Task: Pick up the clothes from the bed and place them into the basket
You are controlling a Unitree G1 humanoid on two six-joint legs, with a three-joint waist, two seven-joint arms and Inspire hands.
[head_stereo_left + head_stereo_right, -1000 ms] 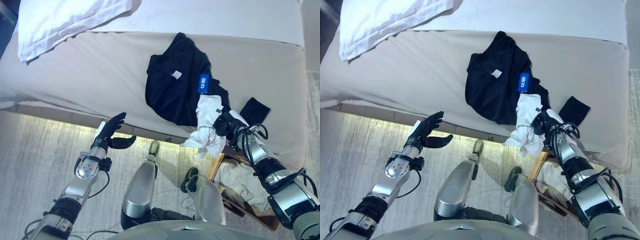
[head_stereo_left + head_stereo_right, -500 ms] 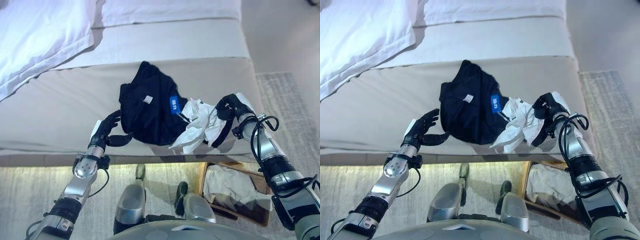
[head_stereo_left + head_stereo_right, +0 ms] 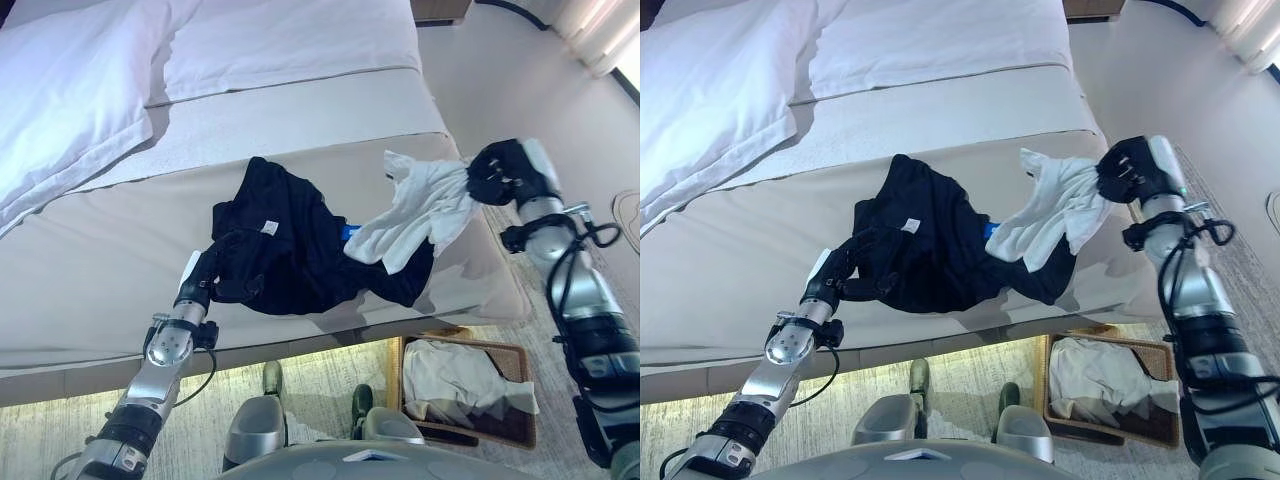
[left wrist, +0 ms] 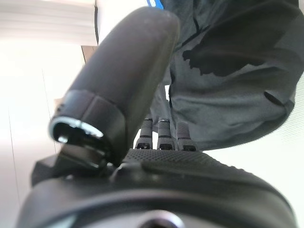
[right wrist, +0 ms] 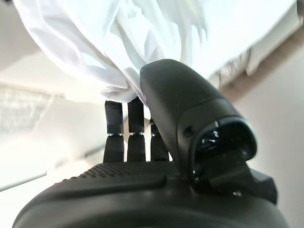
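Since half a second ago the right hand (image 3: 505,172) has risen and swung outward past the bed's right corner, drawing the white garment (image 3: 420,210) up with it; the left hand (image 3: 222,268) has closed in on the black garment's near-left edge.

Right hand: fingers and thumb clamped on one end of the white garment, confirmed in the right wrist view, where white cloth bunches between thumb (image 5: 185,118) and fingers (image 5: 135,126). White garment: crumpled, stretched in a band from the hand down to the black garment, its lower end overlapping it.

Black garment (image 3: 930,250): rumpled heap on the beige bed (image 3: 100,260), white tag and blue label showing. Left hand fingers are at its edge; they are spread open, not gripping.

Basket (image 3: 505,350): wicker, on the floor below the bed's right corner, pale clothing already inside.
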